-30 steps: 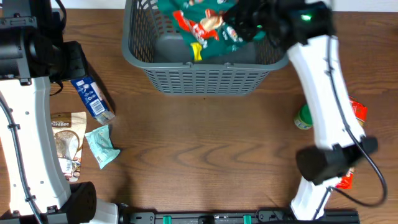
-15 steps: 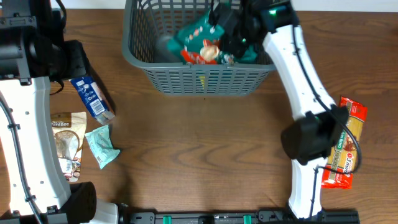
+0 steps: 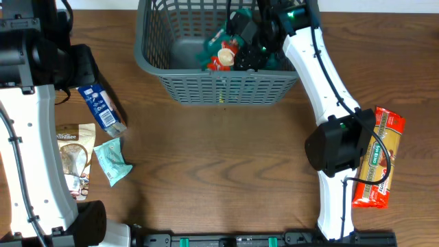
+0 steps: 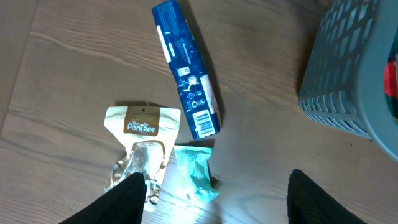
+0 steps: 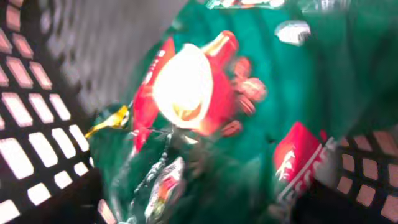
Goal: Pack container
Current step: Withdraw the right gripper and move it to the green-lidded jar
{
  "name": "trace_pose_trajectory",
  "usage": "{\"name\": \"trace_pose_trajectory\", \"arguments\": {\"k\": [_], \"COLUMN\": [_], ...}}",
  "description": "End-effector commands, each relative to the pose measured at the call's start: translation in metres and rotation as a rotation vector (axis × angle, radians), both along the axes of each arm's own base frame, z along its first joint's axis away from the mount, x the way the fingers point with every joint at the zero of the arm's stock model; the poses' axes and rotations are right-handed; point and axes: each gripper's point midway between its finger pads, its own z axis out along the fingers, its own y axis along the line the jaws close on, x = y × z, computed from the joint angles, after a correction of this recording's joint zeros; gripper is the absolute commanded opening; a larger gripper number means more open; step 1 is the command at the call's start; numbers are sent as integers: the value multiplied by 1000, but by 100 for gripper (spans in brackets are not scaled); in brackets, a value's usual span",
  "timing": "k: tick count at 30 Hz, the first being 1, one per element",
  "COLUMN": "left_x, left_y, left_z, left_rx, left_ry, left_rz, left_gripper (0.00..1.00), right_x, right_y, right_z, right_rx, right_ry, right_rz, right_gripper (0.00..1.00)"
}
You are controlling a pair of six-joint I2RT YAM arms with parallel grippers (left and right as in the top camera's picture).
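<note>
The container (image 3: 226, 90), a dark grey lattice basket, stands at the back middle of the table. Inside it lies a green and red snack bag (image 3: 223, 51). My right gripper (image 3: 248, 40) reaches down into the basket right over that bag. In the blurred right wrist view the bag (image 5: 205, 93) fills the frame, and my right gripper (image 5: 205, 211) has its fingers spread wide at the frame's lower corners, open. The basket wall (image 5: 37, 124) shows at the left. My left gripper (image 4: 217, 205) hangs open above the table, nothing between its fingers.
A blue packet (image 3: 101, 108), a beige PanTree pouch (image 3: 74, 154) and a small teal packet (image 3: 112, 161) lie at the left, below my left gripper. A red and yellow noodle packet (image 3: 378, 158) lies at the right, beside the right arm.
The right arm went down into the basket with the green bag, then its jaws opened. The bag now lies lower in the basket. The left arm stayed still.
</note>
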Motion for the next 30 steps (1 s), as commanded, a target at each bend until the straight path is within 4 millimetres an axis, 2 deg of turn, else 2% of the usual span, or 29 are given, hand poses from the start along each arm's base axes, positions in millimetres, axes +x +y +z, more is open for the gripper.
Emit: {"name": "trace_pose_trajectory", "arguments": {"k": [1, 4, 6, 8, 9, 11, 13, 15, 19, 22, 23, 27, 30], "left_x": [-4, -4, -4, -4, -3, -3, -2, -2, -2, -2, -2, -2, -4], "left_y": [0, 0, 0, 0, 0, 0, 0, 0, 0, 0, 0, 0, 0], "left_z": [5, 5, 5, 5, 5, 5, 5, 6, 6, 6, 5, 5, 4], "left_rx": [2, 2, 2, 2, 2, 2, 2, 2, 2, 2, 2, 2, 1], "left_ry": [-15, -14, -14, -15, -15, -18, -21, -23, -22, -22, -22, -20, -11], "left_rz": [-5, -5, -5, -5, -5, -5, -5, -5, -5, -5, -5, -5, -5], "left_gripper": [58, 59, 58, 59, 58, 58, 58, 58, 58, 58, 58, 58, 58], "right_x": [4, 14, 12, 6, 1, -14, -35, -60, -103, -123, -124, -134, -157], "right_y": [12, -2, -24, -58, -82, -133, -186, -224, -280, -295, -297, -290, -278], "right_z": [86, 150, 189, 218, 229, 239, 239, 232, 210, 198, 195, 182, 161], "right_rx": [140, 235, 285, 308, 306, 272, 226, 201, 165, 136, 140, 190, 178], "right_ry": [-162, -289, -344, -375, -384, -387, -364, -301, -159, -76, -60, 35, 146], "right_rz": [-62, -196, -314, -464, -564, -755, -972, -1116, -1354, -1417, -1415, -1399, -1393], "right_gripper": [94, 99, 99, 99, 99, 99, 99, 99, 99, 99, 99, 99, 99]}}
